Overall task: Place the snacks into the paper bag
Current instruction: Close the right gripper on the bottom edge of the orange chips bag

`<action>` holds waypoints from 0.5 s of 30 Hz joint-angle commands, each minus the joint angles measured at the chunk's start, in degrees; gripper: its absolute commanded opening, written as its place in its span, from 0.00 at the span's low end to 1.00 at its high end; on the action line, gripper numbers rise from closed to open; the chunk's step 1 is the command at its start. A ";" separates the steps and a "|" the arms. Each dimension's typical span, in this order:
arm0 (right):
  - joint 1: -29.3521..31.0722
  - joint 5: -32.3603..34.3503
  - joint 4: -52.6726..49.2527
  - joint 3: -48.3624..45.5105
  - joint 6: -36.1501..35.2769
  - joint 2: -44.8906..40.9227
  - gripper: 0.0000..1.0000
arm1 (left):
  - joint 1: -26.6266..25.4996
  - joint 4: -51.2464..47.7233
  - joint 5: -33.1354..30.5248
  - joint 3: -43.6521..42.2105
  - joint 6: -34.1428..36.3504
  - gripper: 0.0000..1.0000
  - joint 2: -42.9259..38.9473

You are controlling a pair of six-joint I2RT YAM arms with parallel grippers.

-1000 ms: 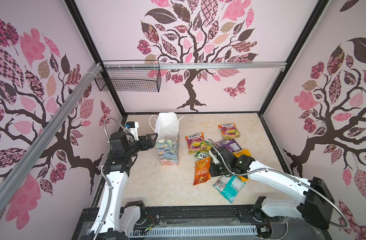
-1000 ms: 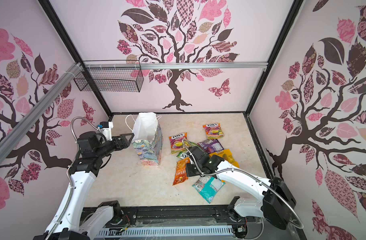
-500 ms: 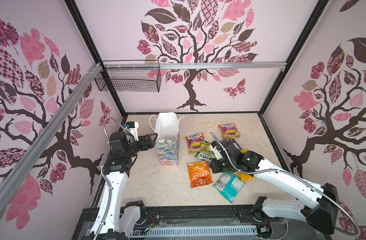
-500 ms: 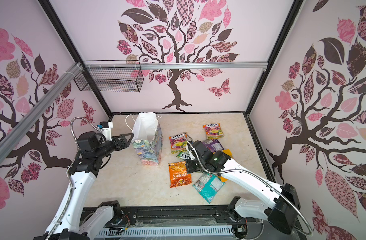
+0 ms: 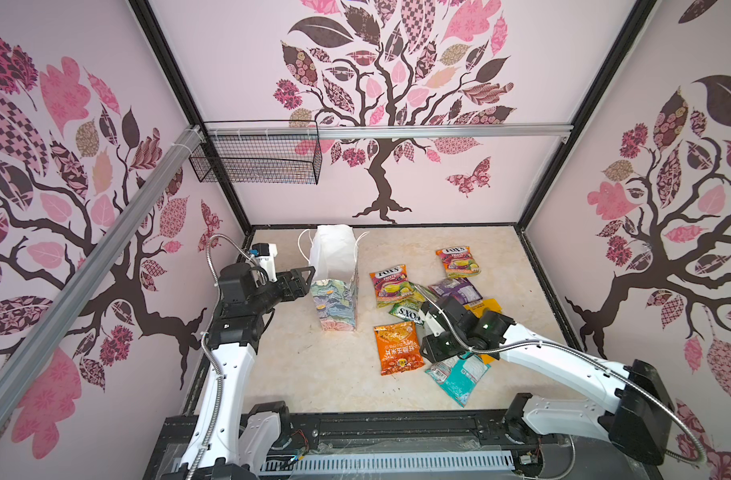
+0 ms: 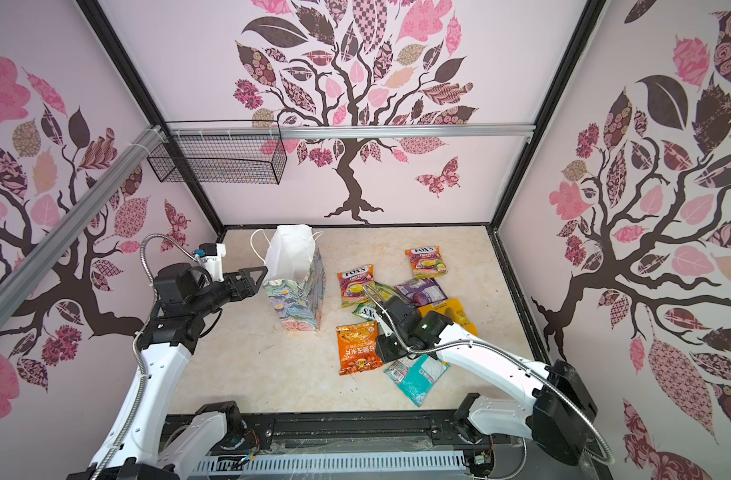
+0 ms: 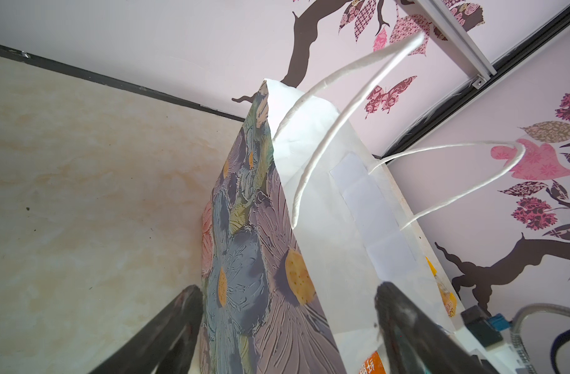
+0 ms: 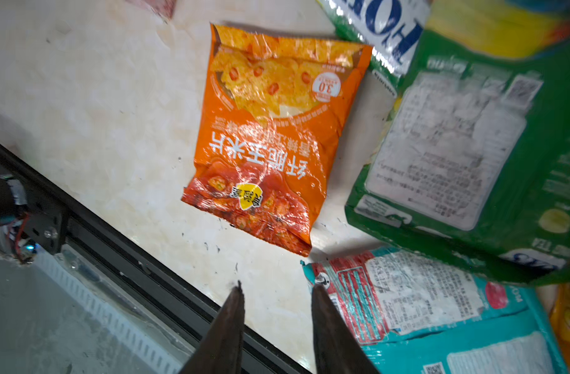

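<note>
- Right gripper (image 8: 275, 286) hangs over bare table (image 8: 99, 97), jaws parted and nothing between them (no packet in hand).
- And the nearest snack?
- Orange packet (image 8: 264, 139), flat on the table just ahead of the fingertips. The teal packet (image 8: 406, 307) has a corner just beside one finger.
- So a careless pinch could catch the teal one, or skid off glossy film lying flat.
- Likely. Further out, the paper bag (image 5: 334, 303) stands upright on the left, mouth open, near the orange packet.
- And the other arm?
- Left gripper (image 7: 287, 288) straddles the bag's near rim, jaws wide, not visibly clamped. A packet knocking that rim could tip the light bag, and the cord handles (image 7: 361, 66) might snag it.
</note>
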 commanded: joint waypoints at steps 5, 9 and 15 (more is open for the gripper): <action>0.30 0.66 7.95 -3.93 -1.06 3.89 0.43 | 0.20 1.27 0.91 -0.96 -0.35 0.87 0.29; 0.27 0.34 15.19 -7.04 1.36 5.00 0.46 | 0.35 1.43 1.20 -0.95 -0.55 0.87 0.43; 0.29 -1.17 22.56 -9.21 4.41 7.84 0.49 | 0.26 1.52 1.17 -0.91 -0.53 0.87 0.66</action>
